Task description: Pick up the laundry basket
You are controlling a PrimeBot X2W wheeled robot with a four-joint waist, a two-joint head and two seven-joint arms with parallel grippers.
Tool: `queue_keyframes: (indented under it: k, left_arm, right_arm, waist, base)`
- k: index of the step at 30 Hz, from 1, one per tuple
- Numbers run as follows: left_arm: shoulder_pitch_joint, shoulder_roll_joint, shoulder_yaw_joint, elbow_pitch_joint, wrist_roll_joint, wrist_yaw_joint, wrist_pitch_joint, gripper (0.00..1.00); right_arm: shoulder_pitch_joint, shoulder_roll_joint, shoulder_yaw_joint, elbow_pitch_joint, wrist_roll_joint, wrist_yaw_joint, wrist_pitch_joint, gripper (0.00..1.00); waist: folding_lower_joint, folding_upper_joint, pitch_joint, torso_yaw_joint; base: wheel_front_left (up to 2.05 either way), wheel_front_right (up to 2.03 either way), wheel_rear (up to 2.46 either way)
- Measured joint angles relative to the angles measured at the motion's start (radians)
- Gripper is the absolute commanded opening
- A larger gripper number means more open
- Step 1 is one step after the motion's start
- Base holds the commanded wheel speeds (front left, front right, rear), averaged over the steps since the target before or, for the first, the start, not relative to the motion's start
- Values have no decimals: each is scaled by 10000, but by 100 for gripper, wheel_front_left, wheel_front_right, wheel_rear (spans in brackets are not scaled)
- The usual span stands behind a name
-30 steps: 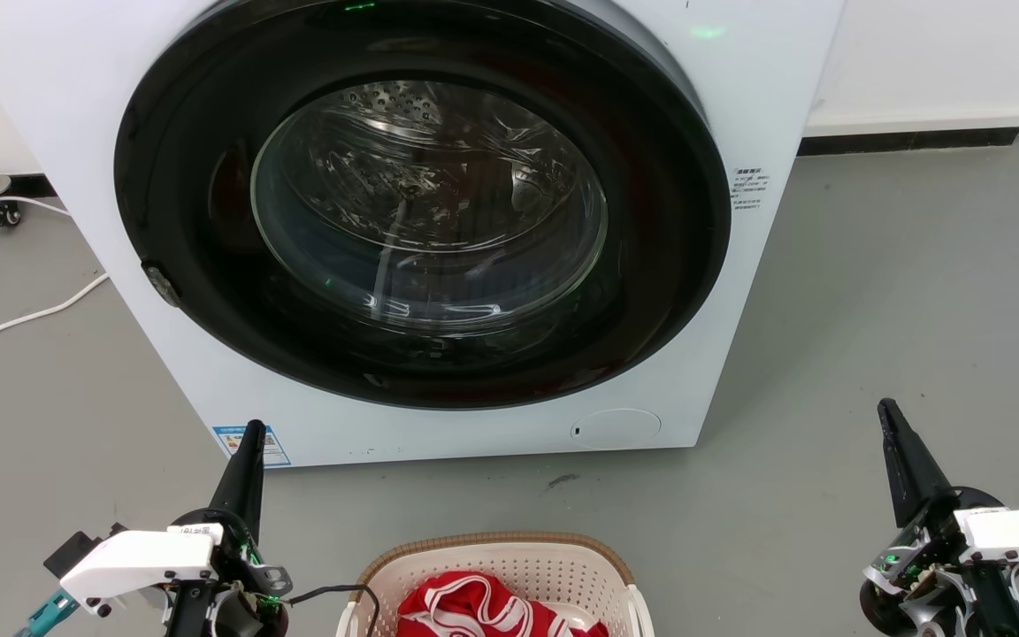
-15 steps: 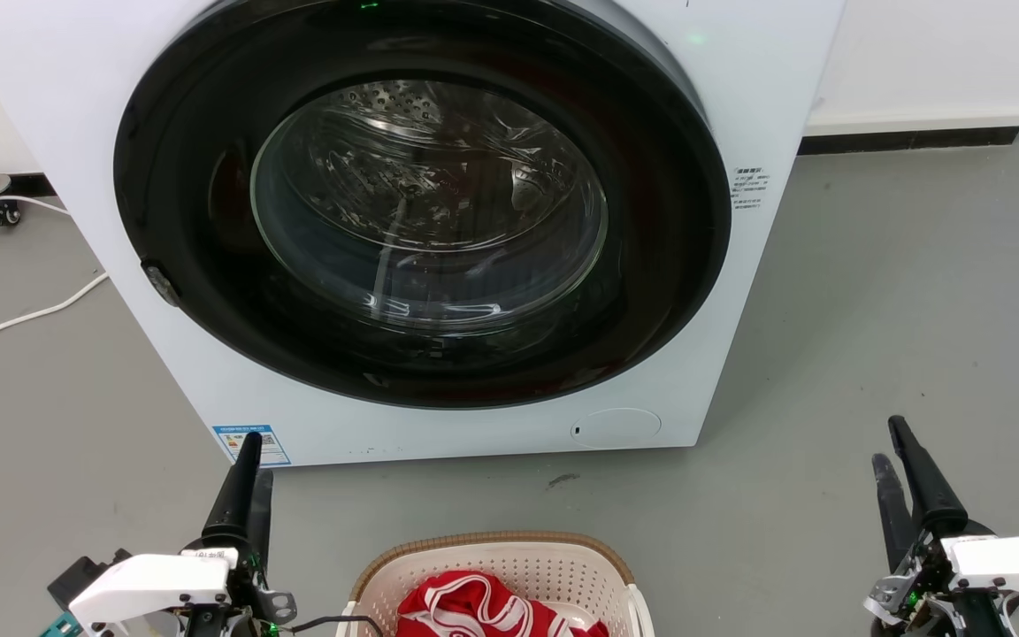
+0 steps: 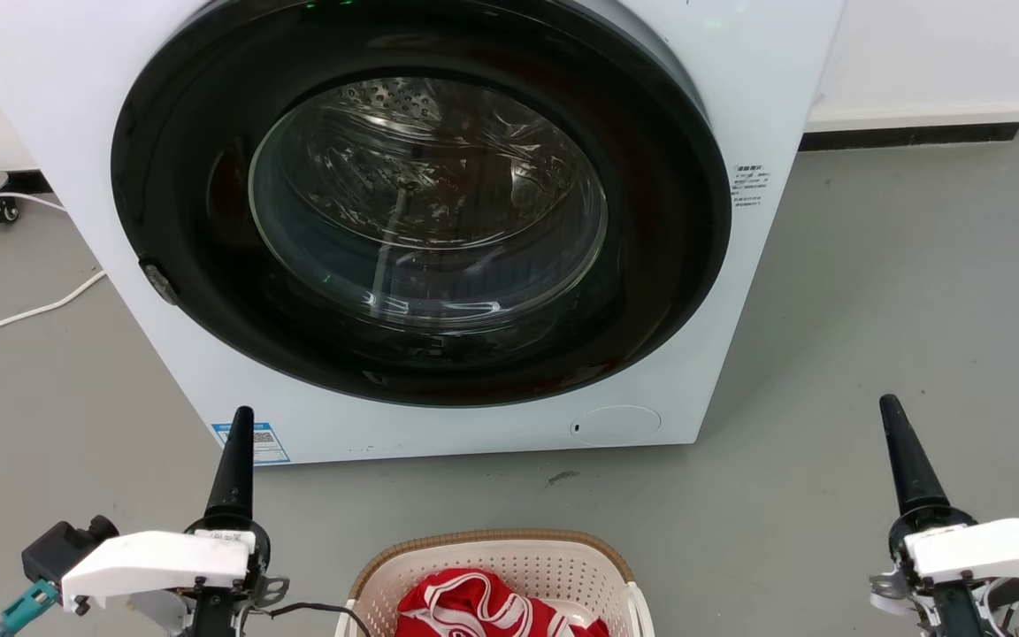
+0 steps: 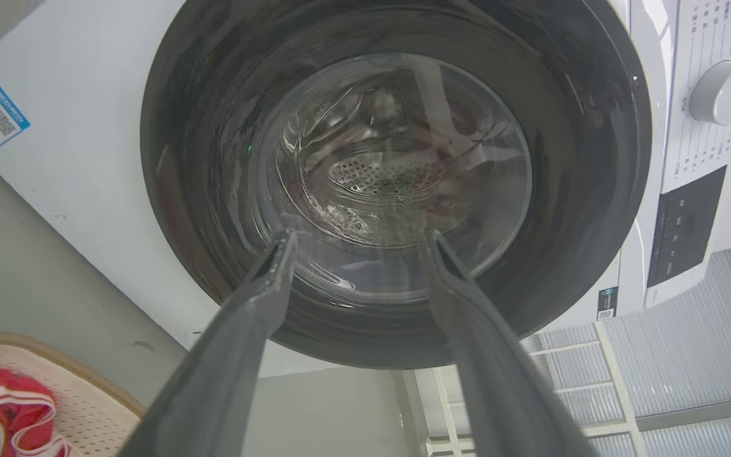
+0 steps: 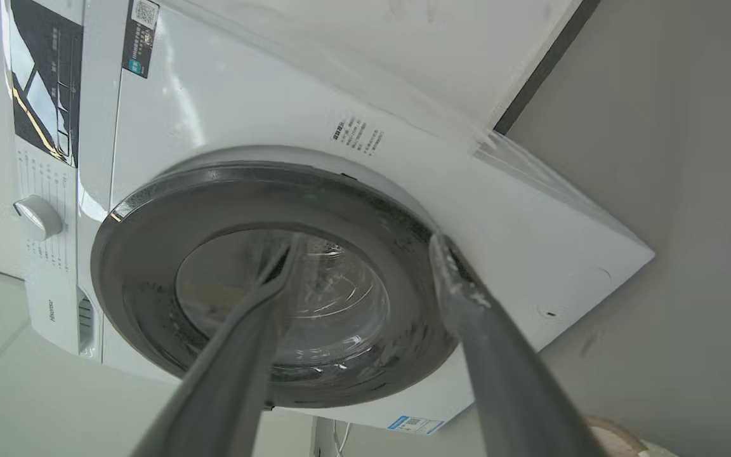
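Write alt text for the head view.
A cream laundry basket holding red-and-white cloth sits on grey floor at bottom centre, before a white washing machine with its round door closed. The left gripper and right gripper flank it, pointing up.

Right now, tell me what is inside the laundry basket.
A crumpled red and white cloth lies inside the laundry basket. Whatever is beneath it is covered, and the basket's near part is out of frame.

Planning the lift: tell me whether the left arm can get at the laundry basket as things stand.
Probably yes. The left gripper is open just left of the laundry basket, bare floor between them. Its fingers point at the washing machine, though, so the wrist would have to turn first.
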Motion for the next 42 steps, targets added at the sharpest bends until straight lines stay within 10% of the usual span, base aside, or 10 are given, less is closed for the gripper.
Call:
queue_keyframes:
  k: [42]
  left_arm:
    - [416,17,-723,-1043,6412,539,-1415,100]
  right_arm:
    - [574,0,619,-1118,-7003,0,-1417,100]
  waist:
    - [0,0,74,27]
  base:
    - [0,0,0]
